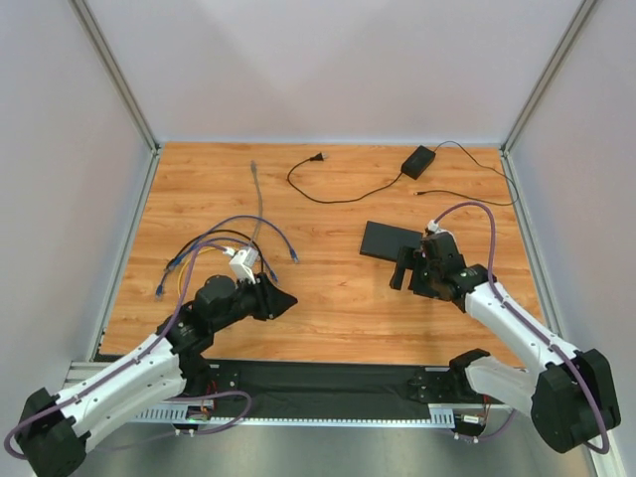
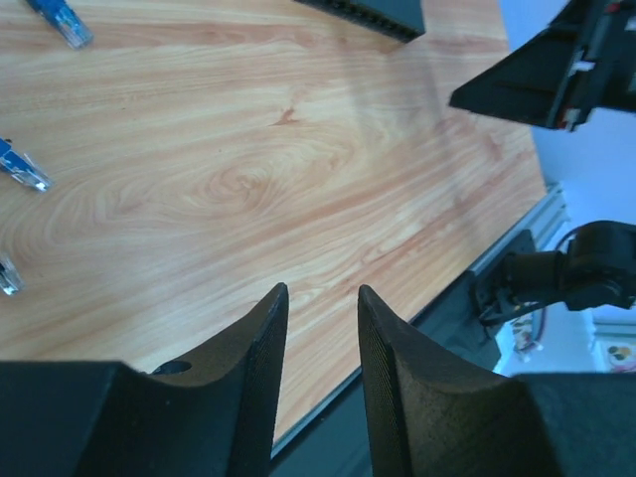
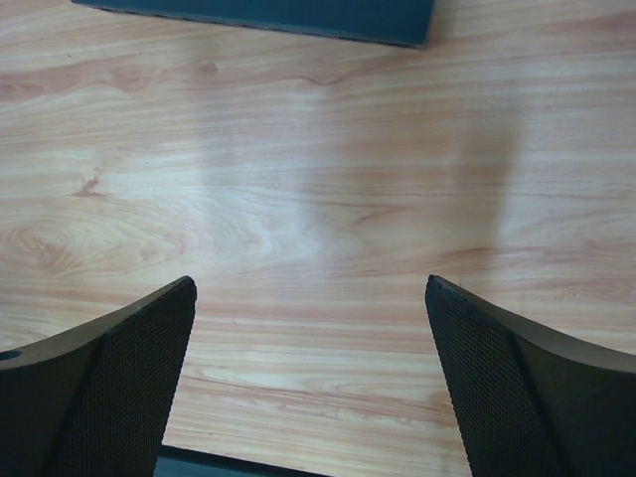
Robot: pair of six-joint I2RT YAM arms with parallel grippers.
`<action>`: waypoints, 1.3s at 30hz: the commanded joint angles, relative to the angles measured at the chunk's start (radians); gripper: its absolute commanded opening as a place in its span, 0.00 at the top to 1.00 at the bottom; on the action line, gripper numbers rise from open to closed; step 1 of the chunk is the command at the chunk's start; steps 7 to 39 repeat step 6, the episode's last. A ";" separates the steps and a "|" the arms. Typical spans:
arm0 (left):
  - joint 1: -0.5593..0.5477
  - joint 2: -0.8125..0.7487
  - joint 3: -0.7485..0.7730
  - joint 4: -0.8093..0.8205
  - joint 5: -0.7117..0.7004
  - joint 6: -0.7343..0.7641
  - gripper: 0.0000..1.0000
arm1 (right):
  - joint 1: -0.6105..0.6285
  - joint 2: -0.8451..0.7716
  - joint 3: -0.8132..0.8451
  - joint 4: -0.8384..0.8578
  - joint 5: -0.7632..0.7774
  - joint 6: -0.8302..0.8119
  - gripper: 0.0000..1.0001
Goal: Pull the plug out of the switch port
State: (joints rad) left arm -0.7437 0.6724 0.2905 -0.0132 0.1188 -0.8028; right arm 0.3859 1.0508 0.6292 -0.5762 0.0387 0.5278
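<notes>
Top view: the switch (image 1: pixel 390 240) lies flat on the wooden table (image 1: pixel 338 328). Right gripper (image 1: pixel 404 268) sits just at the switch's near edge. Left gripper (image 1: pixel 286 301) is well to the left of the switch and nearer the arm bases. A power adapter (image 1: pixel 418 160) lies beyond the switch, and a tangle of cables (image 1: pixel 234 246) lies far to the switch's left.

Left wrist view: the fingers (image 2: pixel 263 343) are parted by a narrow gap, with only table showing between them. A corner of the switch (image 2: pixel 383 12) shows at the top edge, well beyond the tips. Blue connectors (image 2: pixel 22 169) lie on the wood, far left of the switch.

Right wrist view: the fingers (image 3: pixel 129 368) are spread wide – nothing between them but bare wood. The switch (image 3: pixel 278 15) runs along the top edge, clear of both tips.
</notes>
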 commanded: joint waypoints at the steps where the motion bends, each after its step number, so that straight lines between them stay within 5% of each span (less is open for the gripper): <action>1: 0.001 -0.095 -0.030 -0.028 0.027 -0.075 0.57 | 0.007 0.009 -0.031 0.036 -0.003 0.031 0.00; 39: 0.001 -0.165 -0.063 -0.068 0.041 -0.099 0.57 | 0.010 -0.009 -0.059 0.065 -0.051 0.024 0.00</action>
